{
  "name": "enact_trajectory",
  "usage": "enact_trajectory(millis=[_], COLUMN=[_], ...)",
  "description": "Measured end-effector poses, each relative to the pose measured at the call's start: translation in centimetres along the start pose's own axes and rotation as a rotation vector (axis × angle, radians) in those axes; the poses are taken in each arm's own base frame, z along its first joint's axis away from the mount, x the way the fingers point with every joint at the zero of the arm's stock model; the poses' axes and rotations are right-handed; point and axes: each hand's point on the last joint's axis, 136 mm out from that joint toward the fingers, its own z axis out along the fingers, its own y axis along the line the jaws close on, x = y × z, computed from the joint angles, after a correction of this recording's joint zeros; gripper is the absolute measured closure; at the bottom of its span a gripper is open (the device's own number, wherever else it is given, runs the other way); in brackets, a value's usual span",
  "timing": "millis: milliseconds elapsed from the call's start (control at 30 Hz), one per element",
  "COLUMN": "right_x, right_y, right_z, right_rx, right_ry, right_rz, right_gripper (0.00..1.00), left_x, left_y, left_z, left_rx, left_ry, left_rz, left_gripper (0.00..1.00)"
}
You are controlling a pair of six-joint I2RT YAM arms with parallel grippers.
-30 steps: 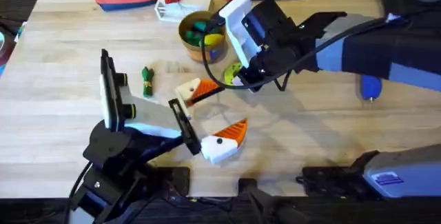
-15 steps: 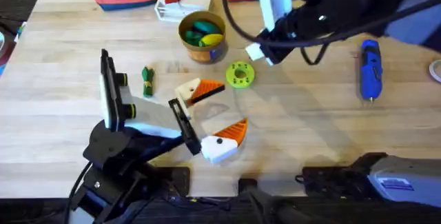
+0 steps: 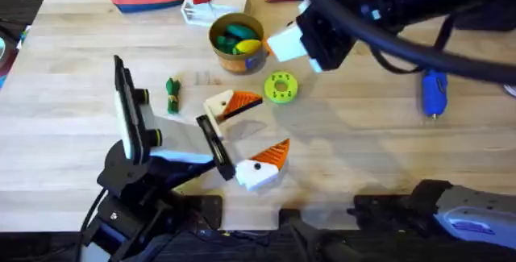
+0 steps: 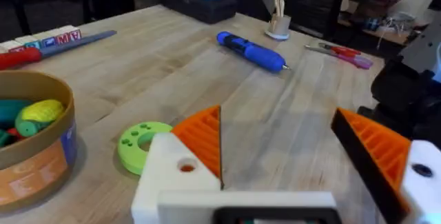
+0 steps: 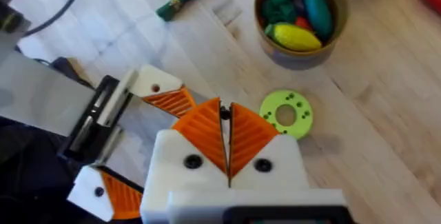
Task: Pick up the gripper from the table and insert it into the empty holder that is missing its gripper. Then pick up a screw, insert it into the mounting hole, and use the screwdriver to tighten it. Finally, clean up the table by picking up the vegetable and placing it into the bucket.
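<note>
My right fingers (image 5: pixel 228 141) closed on a small black screw, above table. Left fingers (image 4: pixel 289 148) spread wide, empty. Chunky blue cylindrical screwdriver (image 3: pixel 433 93) lies at table's right: rigid, smooth, likely roll-prone; grab mid-barrel.

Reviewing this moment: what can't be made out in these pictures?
1. The screwdriver: in the overhead view, its upper end is hidden behind the blurred right arm.
2. Right gripper: in the right wrist view the jaws are shut, and the dark screw at their tips is too small to make out in detail.
3. The bucket: in the left wrist view, cut off by the edge.
</note>
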Motion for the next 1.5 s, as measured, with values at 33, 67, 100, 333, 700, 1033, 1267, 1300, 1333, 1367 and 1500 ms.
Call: enact_trajectory(millis=[33,67,100,333,700,1033,1267,1300,1333,1367,1500], right_x=[0.0,-0.1,-0.1,0.1,0.0,0.7,0.8,0.7,0.7,0.6,0.5], right_y=[0.6,1.3,1.9,5.8,8.5,8.6,8.4,8.4,8.4,8.4,8.4], right_z=[0.1,0.2,0.4,1.9,4.5,5.1,5.2,5.2,5.2,5.2,5.2], right_rx=[-0.014,-0.030,-0.043,-0.127,-0.173,-0.173,-0.161,-0.161,-0.159,-0.158,-0.159], right_ry=[0.000,0.001,0.002,0.038,0.065,0.100,0.103,0.101,0.098,0.094,0.089], right_rz=[0.003,0.007,0.007,-0.004,-0.020,-0.014,-0.012,-0.012,-0.012,-0.012,-0.013], right_gripper=[0.998,0.997,0.997,0.997,0.998,0.998,0.998,0.998,0.998,0.998,0.998], left_x=[0.0,0.0,0.0,0.0,0.0,0.0,0.0,0.0,0.0,0.0,0.0], left_y=[0.0,0.0,0.0,0.0,-0.1,-0.1,-0.1,-0.1,-0.1,-0.1,-0.1], left_z=[0.0,0.0,0.0,0.0,0.0,0.0,0.0,0.0,0.0,0.0,0.0], left_rx=[0.000,0.000,0.000,0.002,0.004,0.004,0.004,0.004,0.004,0.004,0.004], left_ry=[0.000,0.000,0.000,0.000,0.000,0.000,0.000,0.000,0.000,0.000,0.000], left_rz=[0.017,0.034,0.047,0.087,0.097,0.097,0.098,0.098,0.098,0.098,0.098], left_gripper=[0.015,0.016,0.015,0.015,0.016,0.014,0.015,0.015,0.016,0.015,0.016])
